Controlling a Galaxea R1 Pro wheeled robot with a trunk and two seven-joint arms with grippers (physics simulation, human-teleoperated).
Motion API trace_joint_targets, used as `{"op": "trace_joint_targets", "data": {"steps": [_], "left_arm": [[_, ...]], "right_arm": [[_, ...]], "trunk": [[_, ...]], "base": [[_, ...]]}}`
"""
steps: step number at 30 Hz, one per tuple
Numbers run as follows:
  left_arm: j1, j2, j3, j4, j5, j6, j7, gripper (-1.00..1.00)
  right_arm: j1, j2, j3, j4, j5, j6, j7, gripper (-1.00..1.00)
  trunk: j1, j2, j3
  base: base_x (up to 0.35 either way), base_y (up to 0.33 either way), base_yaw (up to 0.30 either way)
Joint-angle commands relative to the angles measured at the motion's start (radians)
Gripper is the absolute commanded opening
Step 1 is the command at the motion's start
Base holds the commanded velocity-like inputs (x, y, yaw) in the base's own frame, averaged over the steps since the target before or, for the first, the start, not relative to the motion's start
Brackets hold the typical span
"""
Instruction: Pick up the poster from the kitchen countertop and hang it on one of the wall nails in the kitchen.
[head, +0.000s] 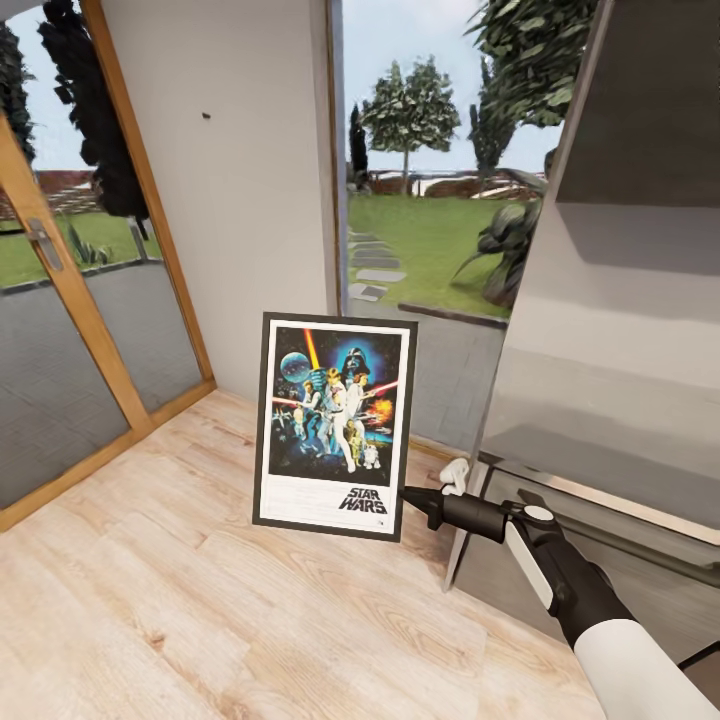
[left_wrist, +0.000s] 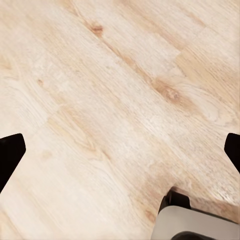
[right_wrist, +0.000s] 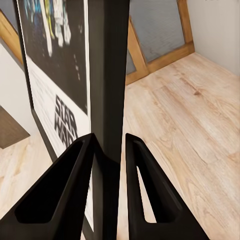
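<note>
Poster (head: 336, 427) upright, edge pinched by right gripper (right_wrist: 109, 150); left gripper (left_wrist: 120, 150) spread above floor (left_wrist: 100, 90), apparently empty.

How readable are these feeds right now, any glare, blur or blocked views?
Head view: even daylight, poster sharp, nail a tiny dot, steel panel showing soft reflections. Right wrist view: the close poster edge looms dark between the jaws. Left wrist view: floor slightly soft, no glare.
</note>
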Motion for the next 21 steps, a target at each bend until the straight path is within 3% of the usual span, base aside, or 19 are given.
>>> {"op": "trace_joint_targets", "data": {"steps": [1, 21], "left_arm": [[0.0, 0.0, 0.001, -0.001, 0.0, -0.001, -0.001, 1.0], [0.0, 0.0, 0.0, -0.001, 0.0, -0.001, -0.001, 1.0]], "right_arm": [[-0.001, -0.001, 0.002, 0.0, -0.012, 0.011, 0.003, -1.0], [0.0, -0.003, 0.003, 0.0, -0.012, 0.011, 0.002, -1.0]], "trunk": [[-0.004, 0.006, 0.002], [-0.08, 0.146, 0.065]], "base": [[0.0, 0.0, 0.0], [0.0, 0.0, 0.0]]}}
